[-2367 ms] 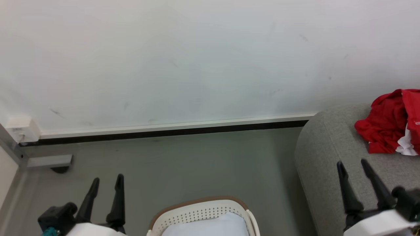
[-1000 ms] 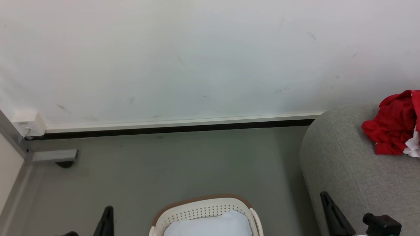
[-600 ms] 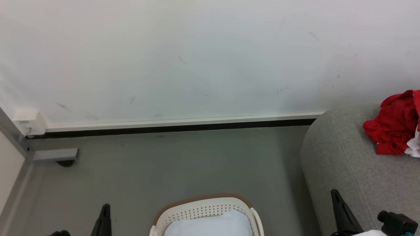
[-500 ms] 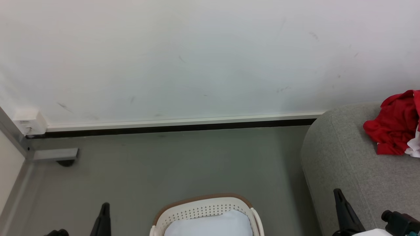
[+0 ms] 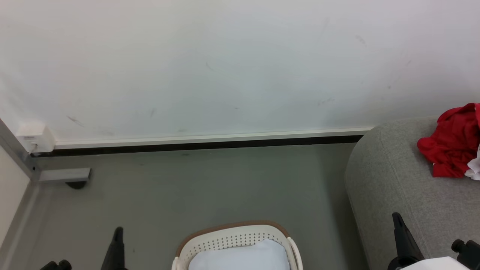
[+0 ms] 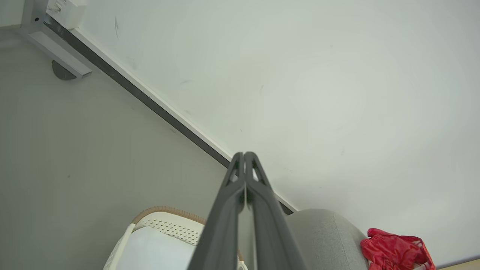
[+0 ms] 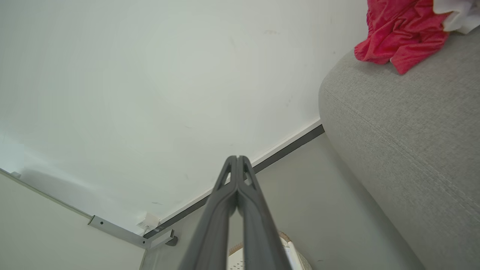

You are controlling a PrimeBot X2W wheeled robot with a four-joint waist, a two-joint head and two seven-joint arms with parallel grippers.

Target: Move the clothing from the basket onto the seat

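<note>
Head view, looking down at a grey floor (image 5: pixel 210 187) that meets a white wall (image 5: pixel 225 67). The red clothing (image 5: pixel 452 144) lies crumpled on top of the grey seat (image 5: pixel 393 195) at the right edge. It is partly cut off by the frame, and a bit of white trim shows. The basket (image 5: pixel 228 240) stands on the floor at bottom centre, apart from the seat. The part of it I can see holds a plain pale cloth (image 5: pixel 240 258) and nothing red. I judge the task done or all but done, since the clothing is out of the basket and resting on the seat. The near half of the basket is cut off, so I cannot tell whether more lies inside.

Left wrist view: my left pincer (image 6: pixel 244 154) is closed, its fingers pressed together with nothing between them. It hangs over the floor to the left of the basket.

Right wrist view: my right pincer (image 7: pixel 237 157) is likewise closed and empty. It is beside the seat's rounded end, well apart from the clothing.

Around: a dark skirting strip (image 5: pixel 195 147) runs along the foot of the wall. At far left a small white box (image 5: pixel 32 137) sits on the wall above a grey metal bracket (image 5: pixel 63 175). Nothing stands between basket and seat. The seat's bulging side is close to my right pincer, so I would mind it on any further reach.
</note>
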